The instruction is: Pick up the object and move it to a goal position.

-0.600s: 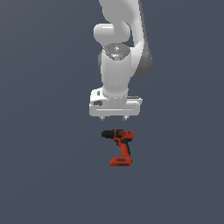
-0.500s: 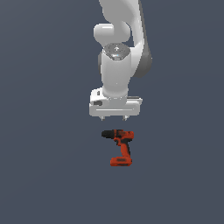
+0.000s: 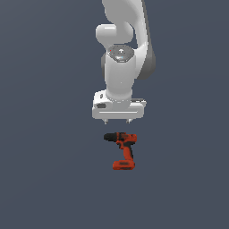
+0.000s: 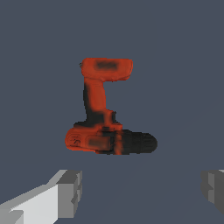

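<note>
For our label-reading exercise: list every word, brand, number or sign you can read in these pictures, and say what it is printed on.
None can be read. The drill has dark smudges on its battery base and motor housing in the wrist view, too blurred to make out. The gripper and the arm show no legible text.

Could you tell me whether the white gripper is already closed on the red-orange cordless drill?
No, the white gripper hangs open, apart from the red-orange cordless drill lying on the grey surface.
</note>
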